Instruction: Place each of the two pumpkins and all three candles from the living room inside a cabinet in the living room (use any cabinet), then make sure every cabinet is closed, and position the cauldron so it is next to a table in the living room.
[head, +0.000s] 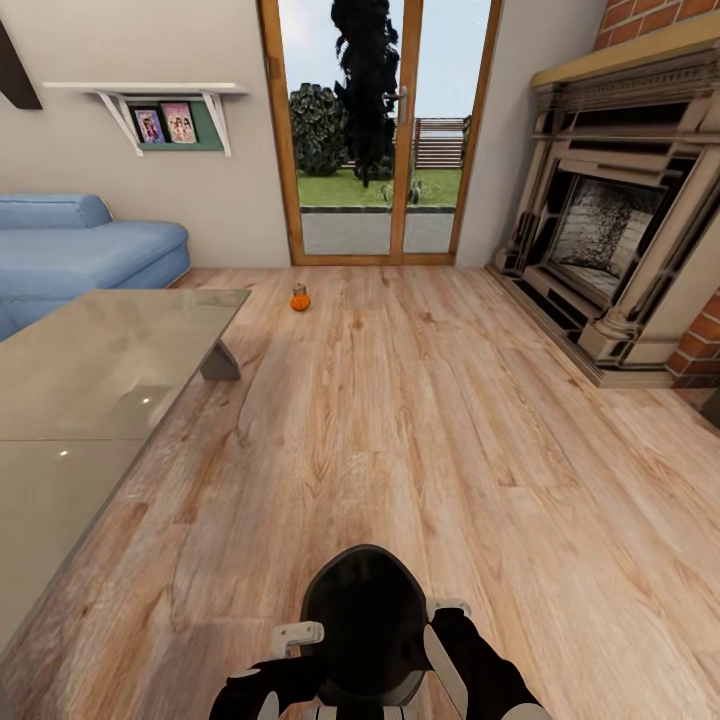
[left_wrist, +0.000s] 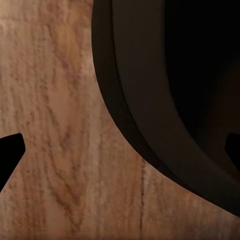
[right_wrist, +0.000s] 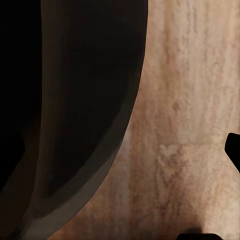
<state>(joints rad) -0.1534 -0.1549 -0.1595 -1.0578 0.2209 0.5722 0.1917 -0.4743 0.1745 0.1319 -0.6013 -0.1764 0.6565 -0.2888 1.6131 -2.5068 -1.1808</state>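
One small orange pumpkin (head: 300, 298) with a dark stem stands on the wood floor far ahead, close to the glass door. The low table (head: 90, 370) with its grey glossy top stretches along my left side. My arms are tucked in at the bottom of the head view, either side of a black rounded shape (head: 365, 625). My left gripper (left_wrist: 120, 150) is open over bare floor beside that dark curve, with nothing between its fingertips. My right gripper (right_wrist: 125, 150) is open too, half over the same dark shape. Candles, cabinet and cauldron are out of view.
A blue sofa (head: 80, 245) stands behind the table at the far left. A stone and brick fireplace (head: 620, 230) takes up the right wall. The wood-framed glass door (head: 375, 130) is straight ahead. A wide strip of wood floor (head: 420, 420) runs between table and fireplace.
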